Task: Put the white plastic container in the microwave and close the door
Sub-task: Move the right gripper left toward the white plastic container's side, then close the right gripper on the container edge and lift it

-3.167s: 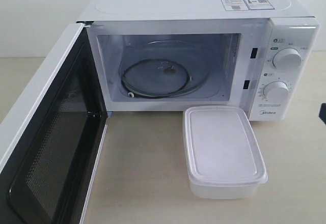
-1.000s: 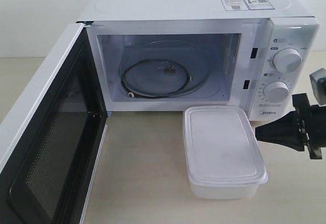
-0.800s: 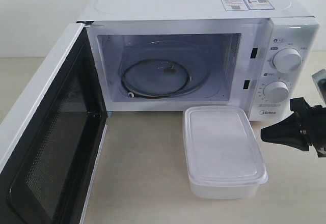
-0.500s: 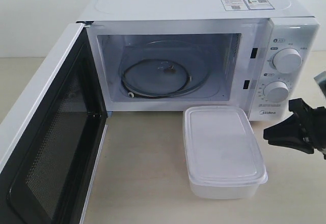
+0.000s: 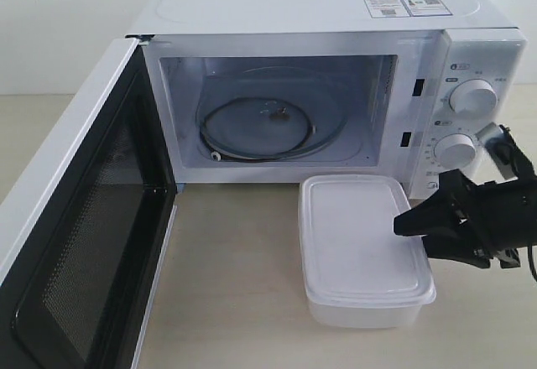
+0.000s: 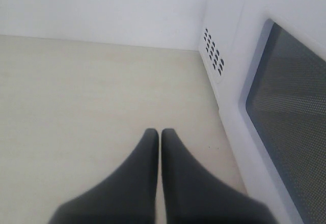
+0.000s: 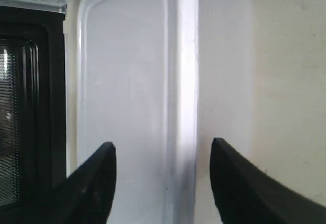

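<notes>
Black right fingers (image 7: 91, 183) stand apart astride the right rim of the translucent-white rectangular plastic container (image 5: 352, 235). Left fingers (image 6: 142, 178) press together over the beige surface (image 6: 76, 107).

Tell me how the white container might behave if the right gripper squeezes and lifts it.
Probably light: the white plastic container looks thin-walled and translucent. Its smooth sides and overhanging lid rim may flex or slip between the fingers of the right gripper. Low and wide on the table, it should slide rather than tip.
</notes>
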Tool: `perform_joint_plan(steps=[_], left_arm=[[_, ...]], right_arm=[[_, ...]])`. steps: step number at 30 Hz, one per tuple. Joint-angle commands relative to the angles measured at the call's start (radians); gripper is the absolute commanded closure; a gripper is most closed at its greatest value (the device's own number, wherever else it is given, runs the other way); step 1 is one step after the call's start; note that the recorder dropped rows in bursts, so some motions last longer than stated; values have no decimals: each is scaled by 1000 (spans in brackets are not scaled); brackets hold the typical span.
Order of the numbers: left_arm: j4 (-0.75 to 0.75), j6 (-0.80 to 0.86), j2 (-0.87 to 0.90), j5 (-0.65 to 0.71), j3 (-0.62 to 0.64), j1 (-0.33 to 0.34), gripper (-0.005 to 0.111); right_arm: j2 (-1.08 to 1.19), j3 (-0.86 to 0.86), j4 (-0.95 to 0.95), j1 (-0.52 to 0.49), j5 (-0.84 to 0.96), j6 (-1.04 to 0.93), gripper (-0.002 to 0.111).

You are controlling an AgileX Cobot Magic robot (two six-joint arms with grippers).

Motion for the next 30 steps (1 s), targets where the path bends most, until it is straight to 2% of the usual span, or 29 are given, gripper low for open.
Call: perform_joint_plan(steps=[1, 11, 16, 21, 30], left_arm=[[0, 0, -3, -2, 3, -2, 102], [0, 0, -3, -2, 3, -2, 102], [0, 0, -3, -2, 3, -2, 102], [0, 0, -3, -2, 3, -2, 102], [0, 0, -3, -2, 3, -2, 102]], right_arm=[[-6, 1, 0, 23, 28, 6, 56], [-6, 1, 0, 23, 26, 10, 58], [-6, 1, 0, 23, 16, 10, 86], [-6, 1, 0, 23, 12, 10, 107], [-6, 1, 0, 23, 5, 6, 108]])
